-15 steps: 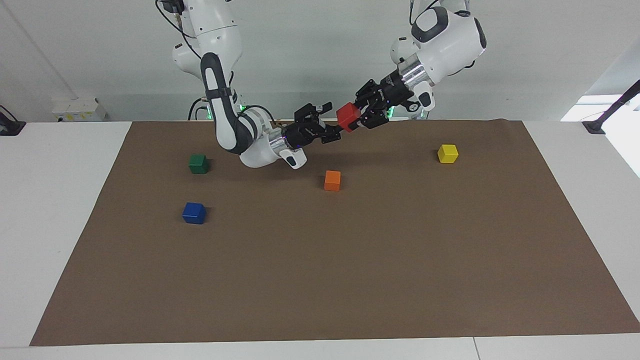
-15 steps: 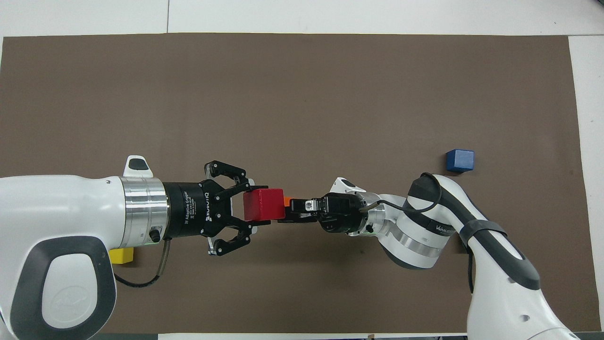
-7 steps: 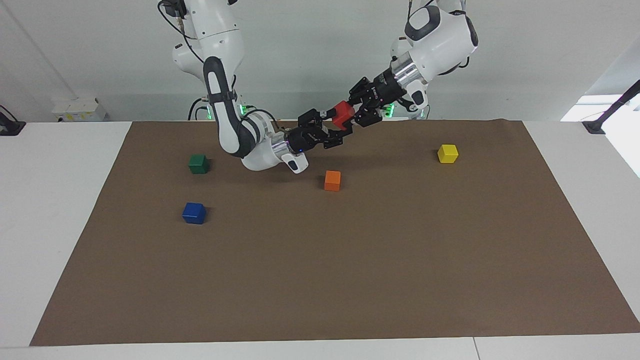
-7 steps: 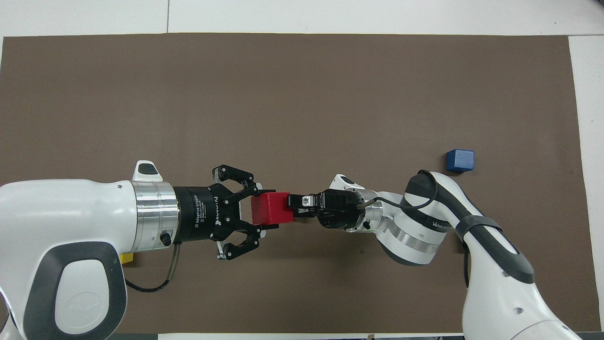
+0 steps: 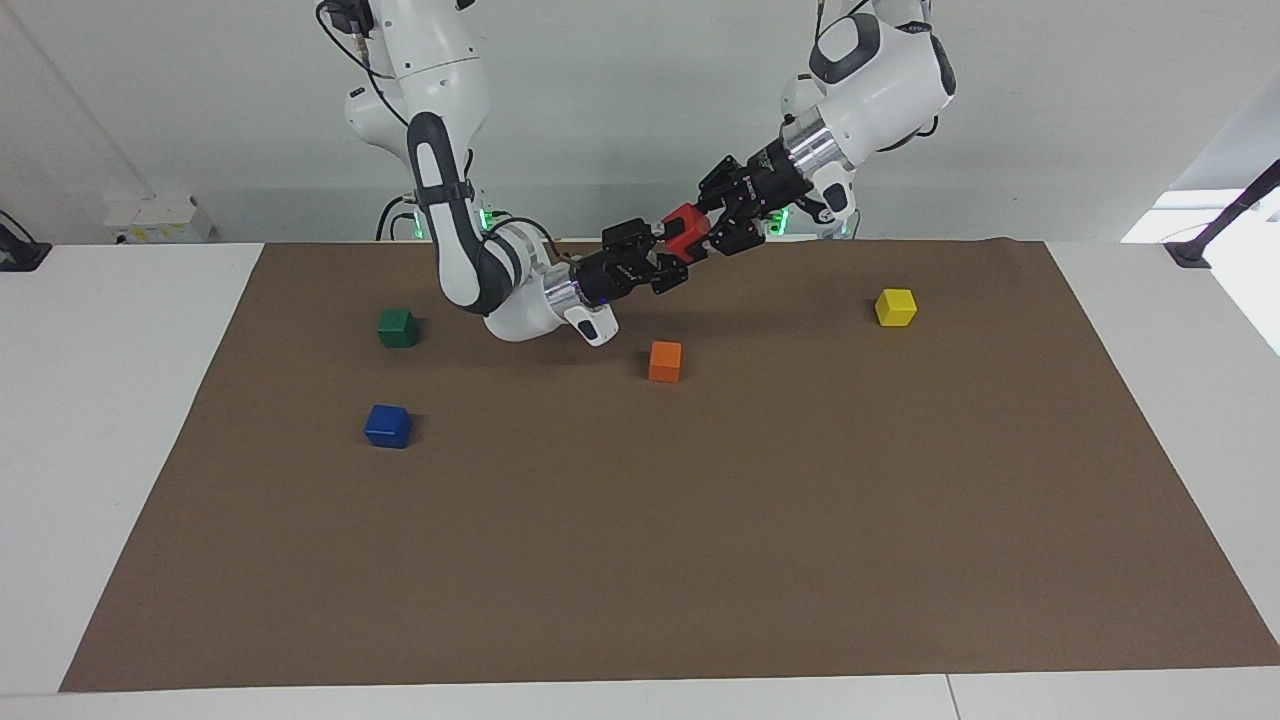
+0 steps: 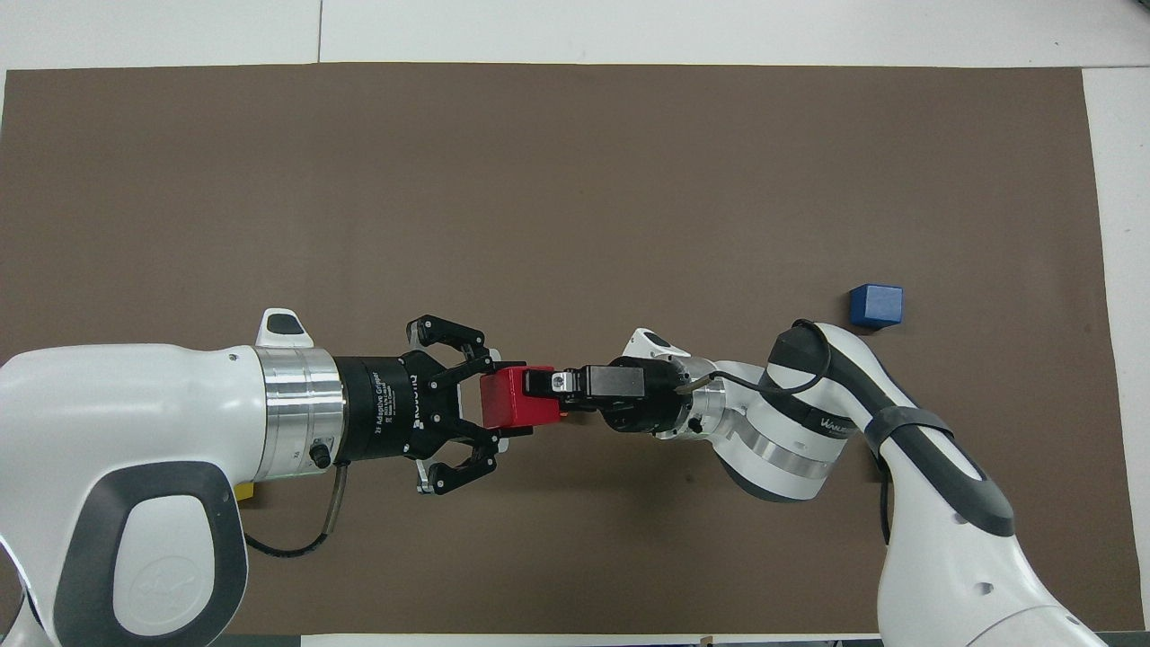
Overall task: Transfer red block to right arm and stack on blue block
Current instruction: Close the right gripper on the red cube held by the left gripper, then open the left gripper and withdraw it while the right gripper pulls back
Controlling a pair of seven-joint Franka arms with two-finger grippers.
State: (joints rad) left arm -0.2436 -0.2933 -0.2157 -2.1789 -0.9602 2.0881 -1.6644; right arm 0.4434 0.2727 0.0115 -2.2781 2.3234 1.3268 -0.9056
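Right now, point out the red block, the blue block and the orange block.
red block [image 6: 508,402], overhead view, its top face.
blue block [image 5: 388,425], facing view, the middle of the cube.
orange block [image 5: 665,361], facing view, the middle of the cube.

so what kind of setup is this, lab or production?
Most likely a robotics lab bench: a white table with a brown mat, coloured cubes such as the blue block scattered on it, and two arms passing a red block mid-air against a plain wall.
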